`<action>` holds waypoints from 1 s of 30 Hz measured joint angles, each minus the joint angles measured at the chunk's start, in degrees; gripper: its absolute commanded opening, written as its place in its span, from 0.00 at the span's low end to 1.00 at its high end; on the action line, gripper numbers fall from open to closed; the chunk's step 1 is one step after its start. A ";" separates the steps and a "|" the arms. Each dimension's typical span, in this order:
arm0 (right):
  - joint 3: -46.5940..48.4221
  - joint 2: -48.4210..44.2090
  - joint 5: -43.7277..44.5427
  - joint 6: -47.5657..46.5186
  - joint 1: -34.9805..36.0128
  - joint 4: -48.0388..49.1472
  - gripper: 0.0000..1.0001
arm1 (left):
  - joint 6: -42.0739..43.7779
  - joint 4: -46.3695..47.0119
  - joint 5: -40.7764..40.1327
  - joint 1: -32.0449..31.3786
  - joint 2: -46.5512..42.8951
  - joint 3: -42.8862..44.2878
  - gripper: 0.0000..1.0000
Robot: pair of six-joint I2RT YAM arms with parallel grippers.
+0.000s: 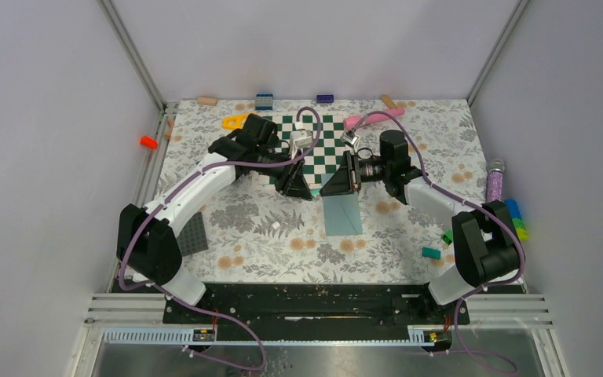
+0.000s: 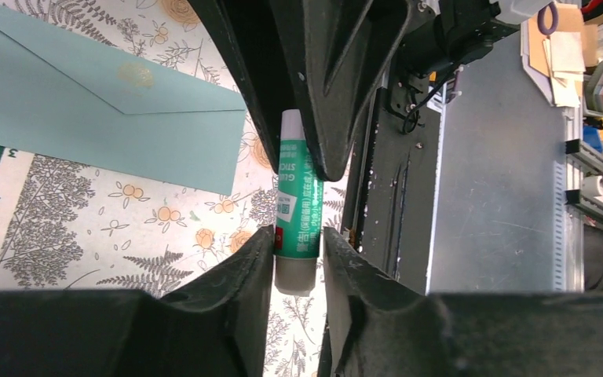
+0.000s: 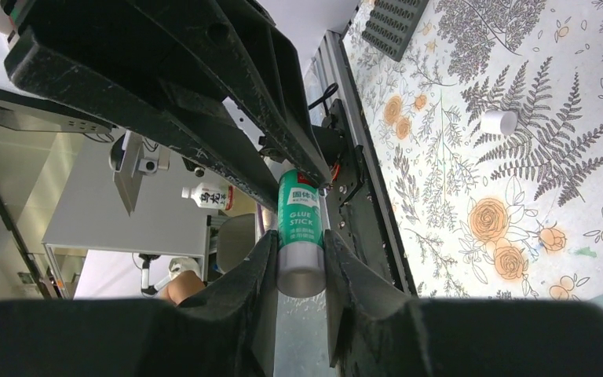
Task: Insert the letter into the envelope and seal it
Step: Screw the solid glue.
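A green-and-white glue stick (image 2: 297,196) hangs in the air between my two grippers, above the floral table. My right gripper (image 3: 300,239) is shut on one end of the glue stick (image 3: 298,220). My left gripper (image 2: 298,236) surrounds the other end. One finger touches the tube and a sliver of gap shows at the other. The teal envelope (image 1: 341,214) lies flat just below the grippers, its triangular flap (image 2: 137,82) lying down. The letter is hidden. In the top view the left gripper (image 1: 306,188) and right gripper (image 1: 331,187) meet tip to tip.
The green-white chessboard (image 1: 322,145) lies behind the grippers. A dark grey baseplate (image 1: 194,234) sits by the left arm. A small white cylinder (image 1: 276,226) lies left of the envelope. Green bricks (image 1: 432,253) and a purple glitter tube (image 1: 495,181) lie at the right.
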 measured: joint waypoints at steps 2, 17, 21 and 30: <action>0.00 0.00 -0.44 0.00 0.00 -0.07 0.03 | 0.00 0.04 -0.59 -0.15 0.00 0.00 0.20; 1.88 0.70 1.22 -3.04 -0.61 -6.75 0.68 | -0.20 1.46 -4.02 -1.99 -2.40 -2.27 0.09; 3.13 0.72 1.40 -5.33 -1.70 -11.96 0.64 | -0.15 1.79 -5.11 -2.01 -2.91 -2.32 0.09; 5.33 0.72 1.27 -6.16 -4.02 -17.25 0.57 | -0.20 3.50 -11.65 -2.71 -3.96 -3.78 0.08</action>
